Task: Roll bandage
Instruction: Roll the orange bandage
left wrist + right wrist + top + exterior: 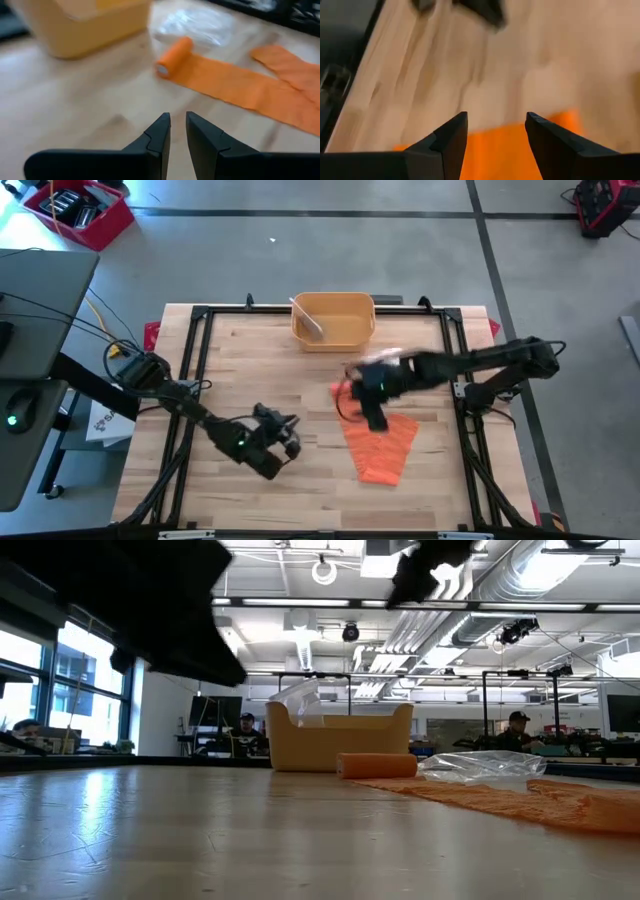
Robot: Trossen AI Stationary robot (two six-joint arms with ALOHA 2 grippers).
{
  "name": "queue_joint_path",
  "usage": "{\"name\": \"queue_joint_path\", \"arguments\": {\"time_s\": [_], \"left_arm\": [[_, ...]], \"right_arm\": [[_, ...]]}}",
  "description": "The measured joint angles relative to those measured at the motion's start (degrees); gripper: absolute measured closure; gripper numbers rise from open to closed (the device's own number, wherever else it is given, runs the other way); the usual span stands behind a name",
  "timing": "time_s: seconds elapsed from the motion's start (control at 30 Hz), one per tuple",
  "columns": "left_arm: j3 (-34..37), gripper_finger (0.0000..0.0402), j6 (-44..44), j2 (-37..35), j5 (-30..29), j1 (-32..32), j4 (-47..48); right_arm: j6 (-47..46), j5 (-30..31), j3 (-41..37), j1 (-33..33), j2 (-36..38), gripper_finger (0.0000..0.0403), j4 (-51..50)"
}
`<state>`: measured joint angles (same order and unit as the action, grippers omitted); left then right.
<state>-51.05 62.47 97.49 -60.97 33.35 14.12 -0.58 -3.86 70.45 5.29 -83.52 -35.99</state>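
Lying partly unrolled on the right half of the wooden table (230,350): an orange bandage (382,442), its rolled end (172,56) pointing toward the yellow bin (335,320) and its loose strip fanning out flat toward the near edge. Resting just beside the roll, to its right: a crumpled clear plastic wrapper (192,24). Sitting at the far middle of the table, well apart from the bandage strip: the bin, with a clear bit of plastic sticking up from its left side. Hovering over the far end of the bandage, fingers about half open and gripping nothing: the right gripper (496,131), with orange cloth showing below and between its fingers. Hanging above bare wood left of the bandage, fingers drawn narrow with only a slim gap and nothing between them, pointing toward the roll: the left gripper (178,131). Blocking nothing between that gripper and the roll; only bare planks lying there.

Framing the light plank tabletop: a black metal rail running around its edges. Spreading beyond it: a grey floor, a red crate (78,212) holding dark items at the far left, and a dark desk (35,300) with cables at the left. Showing past the table in the level view: an open workshop with ceiling pipes, strip lights, large windows on the left, and people sitting at distant benches.
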Motion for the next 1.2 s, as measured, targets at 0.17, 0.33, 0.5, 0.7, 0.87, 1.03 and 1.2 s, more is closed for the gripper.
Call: {"name": "queue_joint_path", "arguments": {"time_s": [0.17, 0.33, 0.5, 0.7, 0.87, 1.03, 1.2], "left_arm": [[0.0, 0.0347, -12.5, 3.1, 11.9, -3.9, -19.4], [0.0, 0.0347, -14.7, 5.3, 17.6, -7.8, -24.2], [0.0, 0.0347, -16.1, 9.3, 25.8, -14.2, -28.5], [0.0, 0.0347, -20.2, 15.9, 28.8, -19.6, -38.4], [0.0, 0.0340, -22.2, 18.4, 28.9, -21.9, -41.3], [0.0, 0.0321, -22.2, 17.2, 29.8, -23.4, -41.5], [0.9, 0.0283, -23.2, 16.7, 32.8, -26.8, -41.4]], "right_arm": [[-9.3, 3.4, -14.9, 4.2, 1.3, 0.0211, 5.2], [-17.3, 13.6, -23.9, 2.2, 1.4, 0.0211, 8.1], [-19.3, 11.9, -31.4, -3.8, 1.4, 0.0211, 17.7], [-13.4, 7.2, -39.0, -11.6, 1.3, 0.0211, 34.6], [-12.4, 0.3, -42.2, -16.1, 0.8, 0.0211, 44.9], [-11.3, -1.3, -42.9, -17.9, -1.2, 0.0211, 50.2], [-10.3, -6.7, -42.8, -18.4, -5.3, 0.0211, 53.4]]}}
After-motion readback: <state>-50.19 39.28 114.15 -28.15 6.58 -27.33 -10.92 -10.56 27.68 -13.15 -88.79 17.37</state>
